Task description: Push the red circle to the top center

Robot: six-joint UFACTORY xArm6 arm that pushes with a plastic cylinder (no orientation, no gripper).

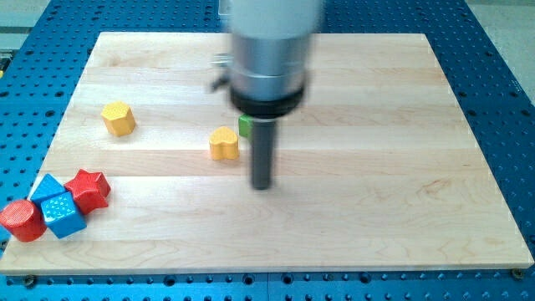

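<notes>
The bench (376, 209) is the biggest thing I see, a pale wooden board lying on a blue perforated surface (501, 50). Next in size is my arm's grey cylindrical body (269, 50), blurred, coming down from the view's top just left of centre, with a black collar below it and the dark rod under that. There is no claw on this rig, so nothing to report as open or closed; my tip (262, 186) sits on bare wood near the middle of the board.

The red circle (22, 221) stands at the board's bottom left corner, well apart from my tip. Touching it on the view's right is a blue cube (63, 214), with a second blue block (48, 187) just behind and a red star-like block (89, 189) pressed against the pair.

A yellow hexagonal block (119, 119) lies alone toward the left. A yellow heart (223, 144) lies just left of the rod, up and left from my tip. A green block (244, 126) peeks out beside the rod, mostly hidden, shape unclear.
</notes>
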